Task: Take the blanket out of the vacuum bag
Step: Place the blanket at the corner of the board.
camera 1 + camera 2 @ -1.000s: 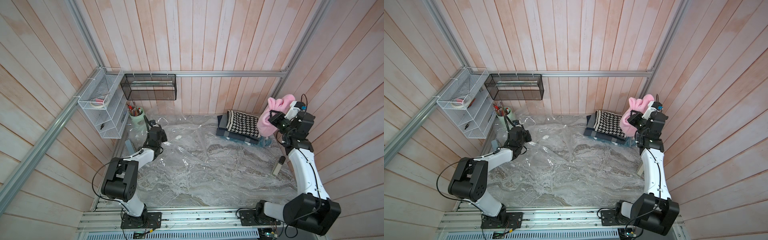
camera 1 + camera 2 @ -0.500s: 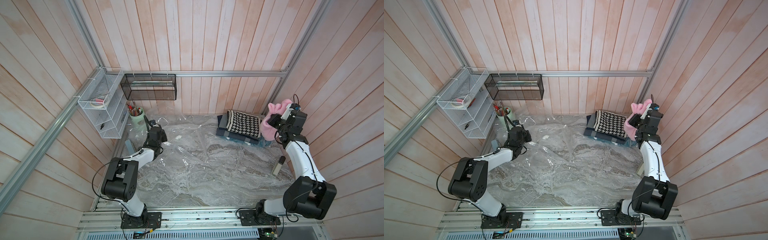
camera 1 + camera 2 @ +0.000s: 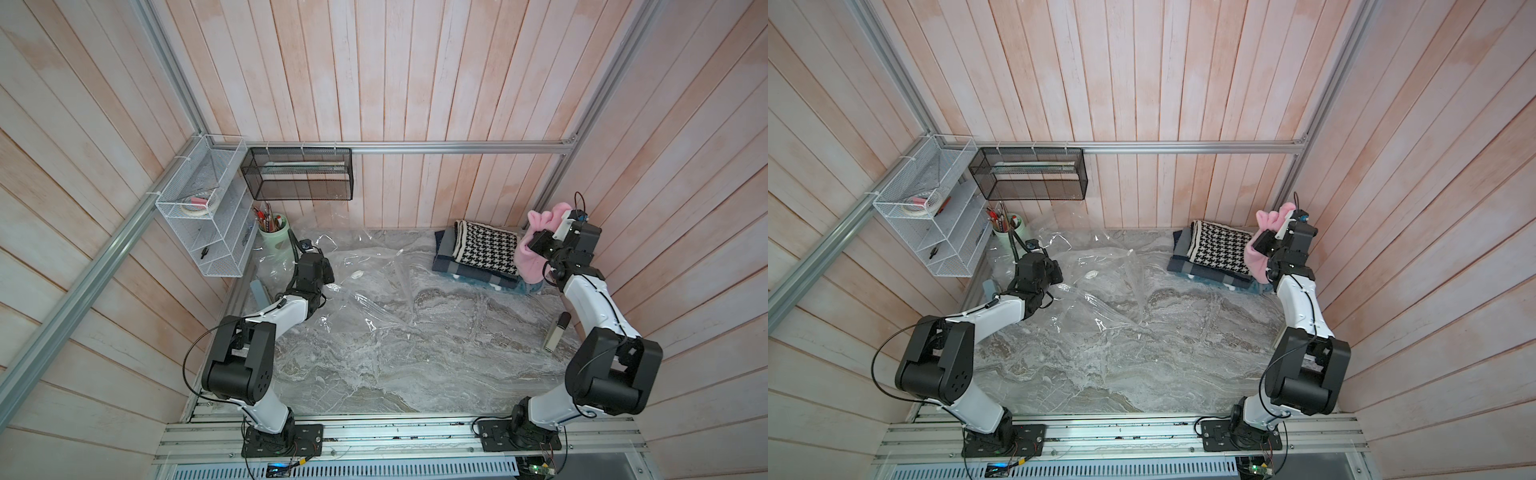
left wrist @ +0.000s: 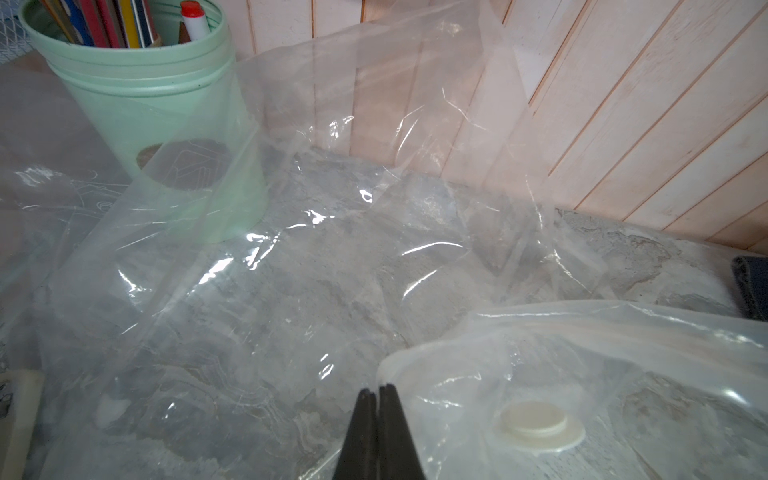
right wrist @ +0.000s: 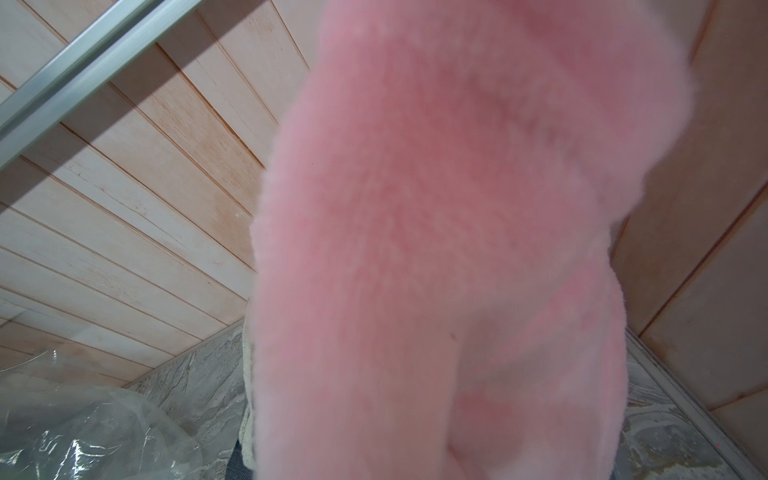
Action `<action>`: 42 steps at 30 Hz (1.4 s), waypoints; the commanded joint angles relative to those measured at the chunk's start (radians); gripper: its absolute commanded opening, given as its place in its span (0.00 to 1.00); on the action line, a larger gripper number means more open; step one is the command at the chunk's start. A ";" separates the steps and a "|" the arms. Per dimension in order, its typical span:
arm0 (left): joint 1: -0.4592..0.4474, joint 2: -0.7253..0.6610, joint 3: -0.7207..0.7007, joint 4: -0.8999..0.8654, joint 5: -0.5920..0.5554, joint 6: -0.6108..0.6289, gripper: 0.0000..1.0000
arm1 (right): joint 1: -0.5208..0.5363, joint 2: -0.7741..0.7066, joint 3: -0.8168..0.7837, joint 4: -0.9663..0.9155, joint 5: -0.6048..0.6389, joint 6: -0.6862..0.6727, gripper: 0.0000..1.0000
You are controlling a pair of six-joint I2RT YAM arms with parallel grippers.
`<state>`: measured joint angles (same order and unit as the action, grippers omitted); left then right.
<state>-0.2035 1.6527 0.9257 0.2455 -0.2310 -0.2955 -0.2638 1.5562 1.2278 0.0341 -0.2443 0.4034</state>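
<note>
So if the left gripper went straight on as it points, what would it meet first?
Likely more of the vacuum bag it pinches: loose film lies ahead of the left gripper; the green cup stands off that line.

My left arm (image 3: 286, 316) and right arm (image 3: 590, 301) are wearing white shells between chunky black joints, with a thin black cable (image 3: 185, 361) looping alongside each. My left fingers (image 4: 360, 436) are looking dark, flat and tapered.
</note>
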 commanded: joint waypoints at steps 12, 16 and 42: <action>0.005 -0.068 0.002 -0.005 -0.010 0.010 0.00 | 0.145 0.102 0.123 0.078 0.031 -0.023 0.00; 0.006 -0.072 -0.005 -0.002 -0.008 0.014 0.00 | 0.190 0.165 0.191 0.053 0.046 -0.031 0.00; -0.028 -0.097 -0.026 0.005 0.116 -0.055 0.00 | 0.318 0.420 0.396 -0.011 0.053 -0.050 0.00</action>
<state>-0.2295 1.5650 0.9119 0.2321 -0.1272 -0.3294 0.0269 1.9408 1.5734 0.0410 -0.1951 0.3717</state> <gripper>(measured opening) 0.044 0.068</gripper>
